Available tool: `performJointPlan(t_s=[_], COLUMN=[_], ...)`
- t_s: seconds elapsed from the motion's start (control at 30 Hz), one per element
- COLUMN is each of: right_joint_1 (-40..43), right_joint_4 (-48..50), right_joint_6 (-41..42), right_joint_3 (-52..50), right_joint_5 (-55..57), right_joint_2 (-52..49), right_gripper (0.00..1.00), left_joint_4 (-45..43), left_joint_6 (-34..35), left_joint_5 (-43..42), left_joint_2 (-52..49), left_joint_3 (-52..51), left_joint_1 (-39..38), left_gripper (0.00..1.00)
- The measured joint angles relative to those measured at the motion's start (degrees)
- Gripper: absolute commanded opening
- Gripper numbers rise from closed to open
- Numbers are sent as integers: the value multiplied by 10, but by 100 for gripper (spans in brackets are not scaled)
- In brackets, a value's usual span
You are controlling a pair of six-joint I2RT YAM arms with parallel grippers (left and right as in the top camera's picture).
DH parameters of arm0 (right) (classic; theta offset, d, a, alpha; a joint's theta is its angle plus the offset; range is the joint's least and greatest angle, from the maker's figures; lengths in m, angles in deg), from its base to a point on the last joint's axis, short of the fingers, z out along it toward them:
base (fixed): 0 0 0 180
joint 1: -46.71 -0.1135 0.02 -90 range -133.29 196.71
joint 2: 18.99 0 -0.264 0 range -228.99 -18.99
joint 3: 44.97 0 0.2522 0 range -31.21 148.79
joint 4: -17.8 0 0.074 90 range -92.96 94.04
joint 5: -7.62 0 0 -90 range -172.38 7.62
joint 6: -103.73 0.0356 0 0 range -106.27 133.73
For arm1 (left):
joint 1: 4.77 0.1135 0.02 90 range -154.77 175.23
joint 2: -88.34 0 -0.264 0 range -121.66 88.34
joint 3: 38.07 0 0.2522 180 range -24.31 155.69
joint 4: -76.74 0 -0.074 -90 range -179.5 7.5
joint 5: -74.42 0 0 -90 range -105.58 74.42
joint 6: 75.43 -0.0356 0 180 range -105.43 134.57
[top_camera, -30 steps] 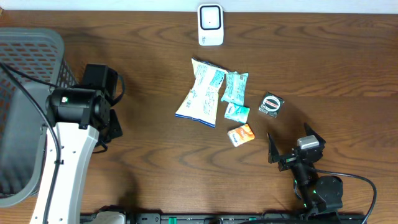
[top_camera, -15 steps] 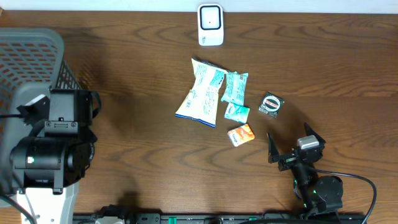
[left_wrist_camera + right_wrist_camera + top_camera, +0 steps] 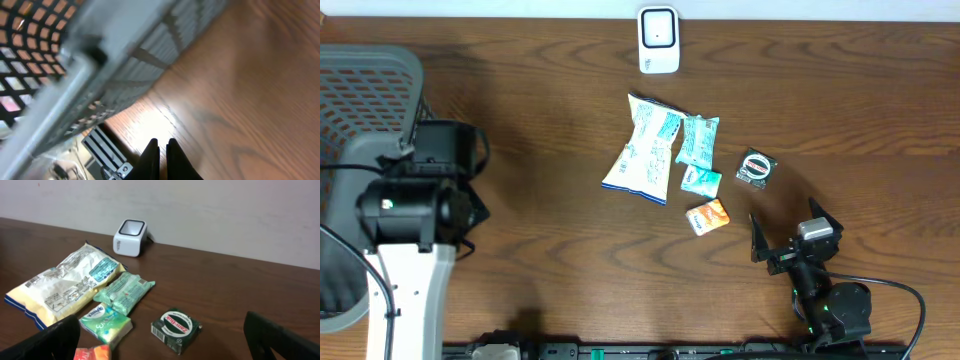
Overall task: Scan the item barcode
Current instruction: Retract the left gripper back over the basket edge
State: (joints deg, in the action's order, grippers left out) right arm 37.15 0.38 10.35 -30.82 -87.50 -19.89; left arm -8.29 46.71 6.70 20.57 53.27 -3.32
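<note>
A white barcode scanner (image 3: 659, 40) (image 3: 129, 237) stands at the table's far edge. In front of it lie the items: a large white-and-blue bag (image 3: 642, 149) (image 3: 62, 282), a green pack (image 3: 698, 140), a small green tissue pack (image 3: 701, 181), an orange pack (image 3: 708, 216) and a dark green box (image 3: 756, 168) (image 3: 176, 328) with a barcode on its side. My right gripper (image 3: 790, 228) (image 3: 161, 320) stands wide open just short of the box, holding nothing. Far to the left, my left gripper (image 3: 162, 144) is shut and empty, next to the basket.
A grey mesh basket (image 3: 370, 80) (image 3: 100, 65) fills the left end of the table, with the left arm (image 3: 415, 210) close against its right side. A black rail (image 3: 670, 350) runs along the near edge.
The left arm has swung left, up against the basket. The right arm and the items have not moved.
</note>
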Motion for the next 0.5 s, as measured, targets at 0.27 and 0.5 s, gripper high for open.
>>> performJointPlan(t_s=[0.27, 0.5], right_joint_1=[0, 0], right_joint_4=[0, 0], right_joint_6=[0, 0], right_joint_3=[0, 0], right_joint_5=[0, 0], right_joint_2=[0, 0], right_gripper=[99, 99], left_joint_4=[-5, -37], left_joint_6=[0, 0], left_joint_5=[-6, -16], left_joint_2=[-7, -7], left_joint_3=[0, -1], left_joint_1=[110, 146], left_gripper=[7, 8])
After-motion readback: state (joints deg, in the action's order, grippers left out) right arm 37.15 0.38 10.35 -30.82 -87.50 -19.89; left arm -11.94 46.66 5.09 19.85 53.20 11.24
